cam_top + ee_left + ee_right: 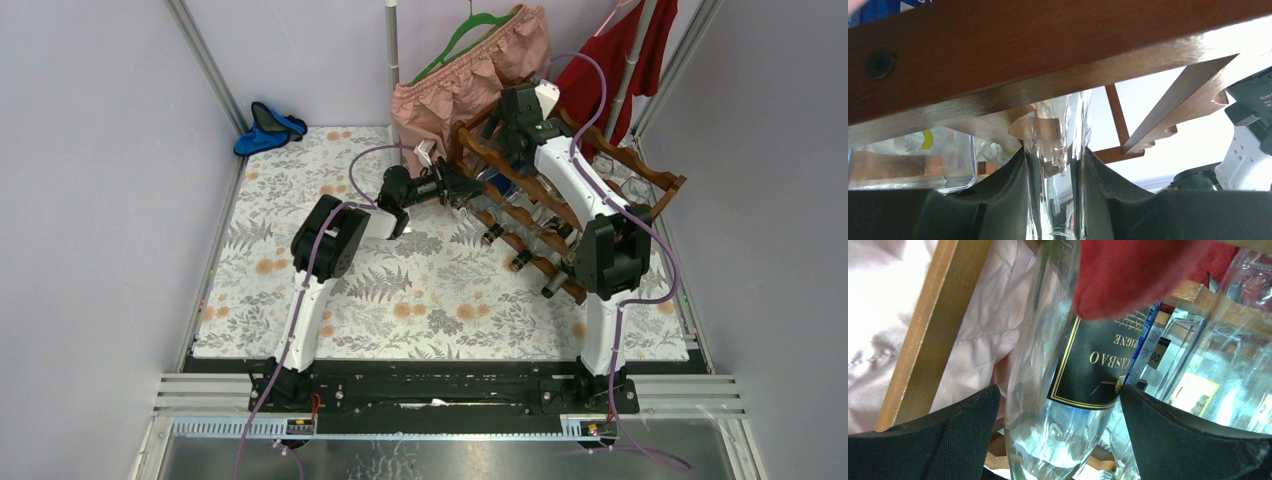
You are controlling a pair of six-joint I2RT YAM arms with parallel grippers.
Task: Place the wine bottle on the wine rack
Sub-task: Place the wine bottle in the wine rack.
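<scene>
Lilac-walled cell with a fern-and-flower patterned counter (300, 290), seen from above. The wine rack (648, 170), reddish-brown with scalloped rails, stands at the far right of it, set at an angle. Several racked bottles (515, 262) point their necks toward the near left. Behind the rack hang a pink garment (470, 70) on a green hanger (470, 30) and a red garment (625, 60). A blue item (268, 128) lies at the far left corner. The left end effector (458, 190) reaches to the rack's left end, and the right end effector (517, 135) hangs over its upper rear part. The glass at either one is too small to read from here. Left wrist view: both dark fingers (998, 195) are pressed onto the clear neck of the wine bottle (1055, 150), pinching it. The neck runs up behind a broad brown rail (998, 65), so the bottle sits at the rack, under that rail. Another clear glass vessel (908, 160) lies to the picture's left. Part of the right arm (1248, 140) shows at the right edge. Right wrist view: the padded fingers (948, 440) are spread wide, one on each side of a black-labelled bottle (1038, 390) of clear glass with a gold-bordered label. A thin gap shows at the picture's left finger, and contact at the other cannot be told. Whether this is the body of the bottle pinched by the left cannot be told. A wooden upright (933, 335) and pink cloth lie behind it, red cloth hangs over its top, and neighbouring bottles (1218, 375) lie to the right.
</scene>
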